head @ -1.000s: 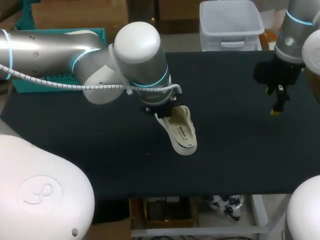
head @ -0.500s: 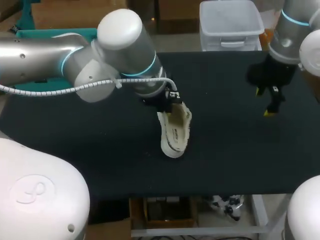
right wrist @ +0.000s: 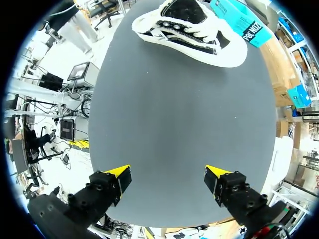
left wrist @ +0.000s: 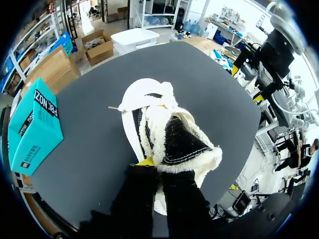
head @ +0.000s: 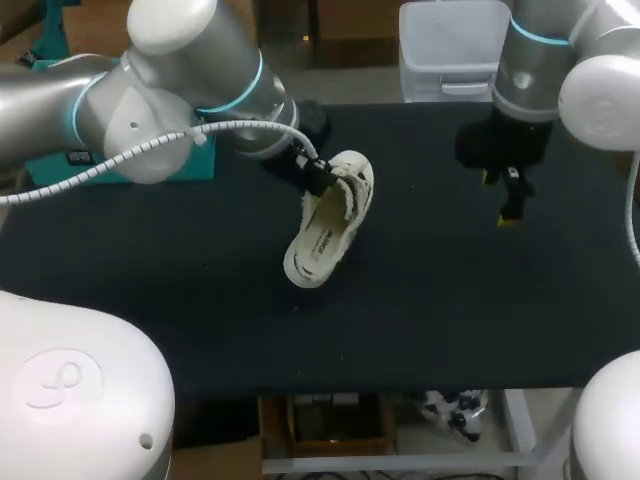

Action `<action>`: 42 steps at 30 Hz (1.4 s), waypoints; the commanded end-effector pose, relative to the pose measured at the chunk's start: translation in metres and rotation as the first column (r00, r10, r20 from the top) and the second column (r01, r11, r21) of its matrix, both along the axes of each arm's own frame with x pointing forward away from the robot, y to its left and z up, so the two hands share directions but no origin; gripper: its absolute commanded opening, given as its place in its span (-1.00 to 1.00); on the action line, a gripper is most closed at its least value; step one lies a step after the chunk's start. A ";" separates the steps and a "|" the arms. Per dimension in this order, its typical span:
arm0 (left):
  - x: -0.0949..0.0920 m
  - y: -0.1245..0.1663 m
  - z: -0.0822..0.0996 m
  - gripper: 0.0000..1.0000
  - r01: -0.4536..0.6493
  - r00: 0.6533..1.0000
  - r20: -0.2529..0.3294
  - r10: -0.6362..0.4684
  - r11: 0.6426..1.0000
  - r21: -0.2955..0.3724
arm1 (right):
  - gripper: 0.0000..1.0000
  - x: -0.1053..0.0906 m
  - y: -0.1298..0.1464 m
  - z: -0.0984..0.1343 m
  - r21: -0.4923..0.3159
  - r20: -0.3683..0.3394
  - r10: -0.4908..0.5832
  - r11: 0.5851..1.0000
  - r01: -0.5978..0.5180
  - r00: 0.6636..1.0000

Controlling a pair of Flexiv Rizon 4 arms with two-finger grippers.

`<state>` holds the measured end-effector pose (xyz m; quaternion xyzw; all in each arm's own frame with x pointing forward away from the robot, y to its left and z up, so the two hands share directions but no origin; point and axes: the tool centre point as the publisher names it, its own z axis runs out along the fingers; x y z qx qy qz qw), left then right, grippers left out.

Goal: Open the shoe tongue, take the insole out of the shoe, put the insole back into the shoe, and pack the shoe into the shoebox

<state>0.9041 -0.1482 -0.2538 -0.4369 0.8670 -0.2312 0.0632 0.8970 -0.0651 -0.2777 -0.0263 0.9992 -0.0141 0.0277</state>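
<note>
Slippage is the risk: the left gripper [left wrist: 157, 172] pinches only the collar of the cream fleece-lined shoe [left wrist: 149, 107], toe pointing ahead of it; the right gripper [right wrist: 168, 180], spread wide, holds nothing, shoe well ahead.

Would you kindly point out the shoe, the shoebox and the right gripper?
shoe [head: 325, 235], head view, on its inside.
shoebox [left wrist: 35, 130], left wrist view, on its teal top.
right gripper [right wrist: 167, 175], right wrist view, midway between its yellow tips.
</note>
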 end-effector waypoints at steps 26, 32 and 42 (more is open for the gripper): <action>0.083 0.159 0.201 -1.00 0.662 0.674 0.169 -0.719 0.690 0.294 | 1.00 -0.013 0.007 0.001 -0.013 0.045 -0.007 1.000 0.008 0.999; 0.115 0.209 0.226 -1.00 0.671 0.625 0.205 -0.754 0.652 0.354 | 1.00 -0.013 0.007 0.001 -0.013 0.045 -0.007 1.000 0.008 0.999; 0.185 0.288 0.217 -1.00 0.657 0.644 0.167 -0.746 0.652 0.378 | 1.00 -0.013 0.007 0.001 -0.013 0.045 -0.007 1.000 0.008 0.999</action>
